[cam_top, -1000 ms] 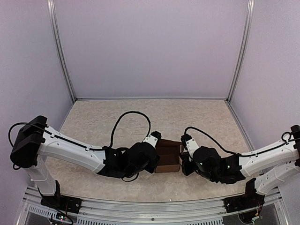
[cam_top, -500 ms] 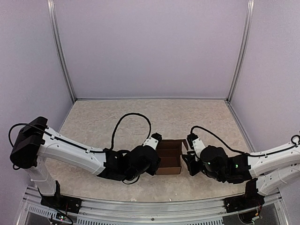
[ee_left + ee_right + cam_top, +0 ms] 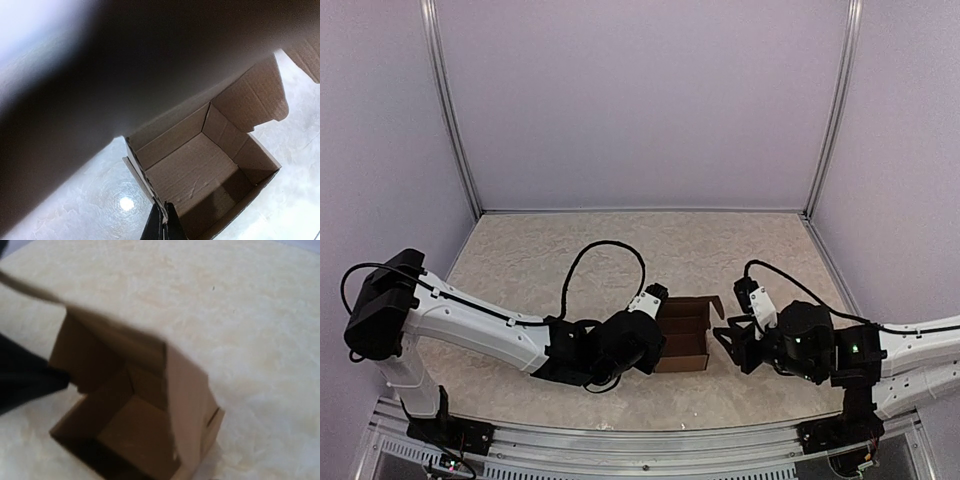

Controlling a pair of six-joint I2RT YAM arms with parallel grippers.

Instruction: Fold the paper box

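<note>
Left gripper [image 3: 161, 226]: black fingers pressed together on the rim of the box's left wall, pinching it as far as the wrist view shows. I judge this hold anchors the carton so it cannot slide while the far side is worked.
Paper box [image 3: 682, 335]: plain brown cardboard carton, squarish and open-topped, with its floor and four walls upright. It sits on the mottled beige table [image 3: 620, 250] near the front edge, between the two arms.
Right flap [image 3: 714, 306]: loose cardboard tab rising from the box's right wall and leaning outward, not tucked in. It is probably the next fold.
Right gripper [image 3: 728, 342]: jaws apart and empty, just beside the right wall without touching it. It looks placed to nudge that flap inward.
Progress: mostly formed; the top is not yet closed.
</note>
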